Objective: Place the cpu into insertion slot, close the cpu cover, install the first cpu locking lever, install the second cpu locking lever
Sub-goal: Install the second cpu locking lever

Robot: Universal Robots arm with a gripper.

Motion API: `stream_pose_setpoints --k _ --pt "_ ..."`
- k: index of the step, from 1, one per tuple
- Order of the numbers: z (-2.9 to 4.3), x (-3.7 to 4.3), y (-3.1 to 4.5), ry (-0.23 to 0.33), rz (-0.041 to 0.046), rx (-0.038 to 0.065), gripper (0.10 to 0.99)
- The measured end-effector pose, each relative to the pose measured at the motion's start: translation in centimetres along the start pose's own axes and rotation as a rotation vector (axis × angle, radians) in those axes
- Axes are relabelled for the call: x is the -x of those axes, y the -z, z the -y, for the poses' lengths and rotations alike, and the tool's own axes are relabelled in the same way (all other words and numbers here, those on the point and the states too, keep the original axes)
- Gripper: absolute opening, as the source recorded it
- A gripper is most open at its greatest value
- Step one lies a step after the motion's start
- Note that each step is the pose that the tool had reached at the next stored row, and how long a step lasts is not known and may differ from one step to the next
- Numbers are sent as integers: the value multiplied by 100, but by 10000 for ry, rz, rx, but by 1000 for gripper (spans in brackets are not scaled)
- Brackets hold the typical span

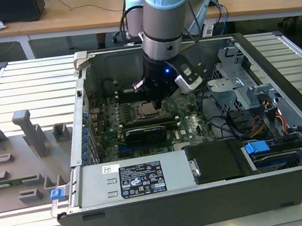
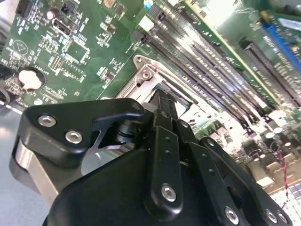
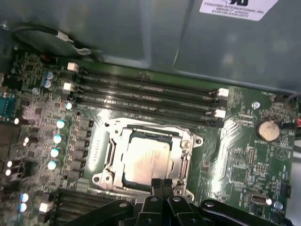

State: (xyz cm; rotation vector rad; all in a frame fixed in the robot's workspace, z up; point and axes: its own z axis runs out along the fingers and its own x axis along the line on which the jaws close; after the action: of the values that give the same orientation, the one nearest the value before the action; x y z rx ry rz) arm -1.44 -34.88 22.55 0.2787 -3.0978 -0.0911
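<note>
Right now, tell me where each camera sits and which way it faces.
Exterior view: off the arm, looking down into the open computer case; the arm and gripper hang over the cpu.
First wrist view: on the arm, looking down on the cpu under the cpu cover; gripper at the edge.
Second wrist view: on the arm, low and oblique along the gripper.
All three share the socket.

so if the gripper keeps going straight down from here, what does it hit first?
Most likely the cpu cover at the socket's near edge, with the cpu seated under it. The gripper hangs just above; depth is hard to judge.
</note>
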Motion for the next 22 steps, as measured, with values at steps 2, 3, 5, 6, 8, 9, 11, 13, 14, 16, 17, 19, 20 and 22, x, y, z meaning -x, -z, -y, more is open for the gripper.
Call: stream_pose_setpoints --k 2,3,5,6,8,9,11,13,14,16,17,19,20,22 --pt "-49 9 7 -12 -66 -360 106" --pt "-67 13 7 -16 -88 -483 106" --pt "-154 28 12 -28 -141 -776 106" --pt "-174 31 24 -28 -142 -780 106" --pt "-198 34 80 -27 -141 -780 106" --pt "-205 34 134 -26 -141 -781 106" --pt "-207 32 167 -28 -141 -781 106" --pt "-208 32 180 -28 -140 -779 106" --pt "-209 28 180 -30 -139 -778 106" --pt "-215 -10 180 -27 -140 -780 106" --pt "-219 -30 179 -27 -139 -781 106" --pt "-228 -81 177 -28 -133 -781 106" --pt "-232 -105 176 -27 -130 -782 106" --pt "-241 -152 175 -29 -124 -783 106"
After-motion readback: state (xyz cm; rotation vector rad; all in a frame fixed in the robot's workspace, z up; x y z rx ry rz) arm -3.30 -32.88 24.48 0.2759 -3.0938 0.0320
